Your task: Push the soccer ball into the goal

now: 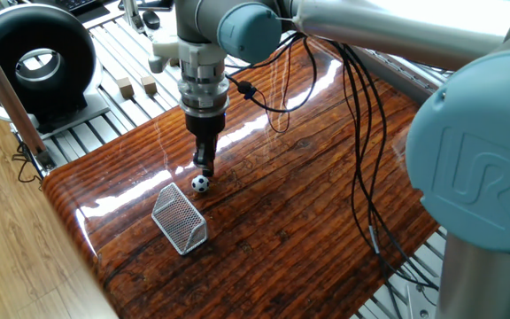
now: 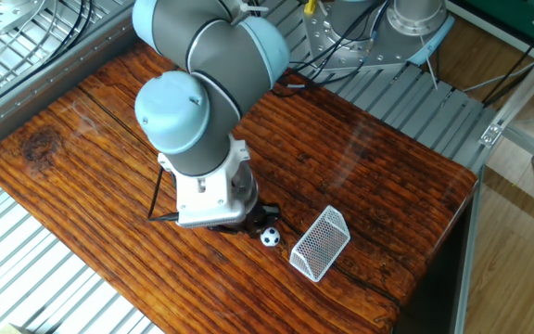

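One patched round soccer ball (image 1: 200, 183) beside wedge-shaped wire-mesh goal (image 1: 181, 219).

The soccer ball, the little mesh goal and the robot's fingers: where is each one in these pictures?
soccer ball (image 1: 200, 183): one fixed view, on the middle of its white and black surface.
goal (image 1: 181, 220): one fixed view, on its sloping wire-mesh face.
gripper (image 1: 204, 168): one fixed view, at the tip of its dark fingers, just above the ball.

Colours on my table
I see a white, black-patched soccer ball (image 1: 200, 183) by my fingers (image 1: 204, 163), a silver-grey mesh goal (image 1: 181, 218) beyond.
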Robot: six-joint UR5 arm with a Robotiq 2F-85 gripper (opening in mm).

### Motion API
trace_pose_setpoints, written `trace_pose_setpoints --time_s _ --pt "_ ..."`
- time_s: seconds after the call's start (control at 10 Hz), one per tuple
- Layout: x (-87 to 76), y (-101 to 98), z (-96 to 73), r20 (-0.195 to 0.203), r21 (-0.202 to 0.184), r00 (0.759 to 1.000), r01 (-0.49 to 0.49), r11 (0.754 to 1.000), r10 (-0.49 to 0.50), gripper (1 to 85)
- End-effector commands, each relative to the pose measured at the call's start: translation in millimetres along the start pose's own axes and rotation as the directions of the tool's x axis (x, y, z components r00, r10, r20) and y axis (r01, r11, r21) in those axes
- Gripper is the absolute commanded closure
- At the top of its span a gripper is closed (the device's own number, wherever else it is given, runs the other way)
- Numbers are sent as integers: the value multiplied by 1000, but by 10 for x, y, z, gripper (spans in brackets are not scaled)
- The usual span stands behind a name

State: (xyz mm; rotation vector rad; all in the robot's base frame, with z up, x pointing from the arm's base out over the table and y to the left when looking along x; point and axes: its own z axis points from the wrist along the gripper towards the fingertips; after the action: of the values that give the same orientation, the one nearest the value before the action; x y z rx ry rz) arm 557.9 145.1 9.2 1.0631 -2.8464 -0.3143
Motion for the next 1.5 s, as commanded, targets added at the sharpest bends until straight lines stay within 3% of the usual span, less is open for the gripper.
trace_pose_setpoints --time_s 0.0,0.1,0.3,0.4,0.5,0.6,0.7,0.8,0.9,1.0,1.2,1.4 --pt "-81 -67 -23 34 17 999 -17 1000 17 847" --pt "-80 -54 -22 33 13 999 -14 1000 13 847" --pt "-88 144 -3 30 -58 999 -39 998 41 847" --pt "-78 177 21 21 -67 998 -59 996 60 847" --pt "-101 280 38 19 -101 994 -106 989 109 847" --pt "-210 625 -10 14 -229 973 -221 948 230 847" --pt "-339 1028 -162 -29 -376 935 -337 863 352 847" --pt "-403 1212 -276 -64 -432 911 -394 811 408 847" --pt "-330 1137 -263 -72 -385 917 -388 837 392 847" --pt "-239 984 -214 -72 -312 929 -366 877 362 847" --pt "-174 832 -176 -62 -248 947 -322 914 317 847" --pt "-139 795 -187 -64 -228 948 -317 921 311 847"
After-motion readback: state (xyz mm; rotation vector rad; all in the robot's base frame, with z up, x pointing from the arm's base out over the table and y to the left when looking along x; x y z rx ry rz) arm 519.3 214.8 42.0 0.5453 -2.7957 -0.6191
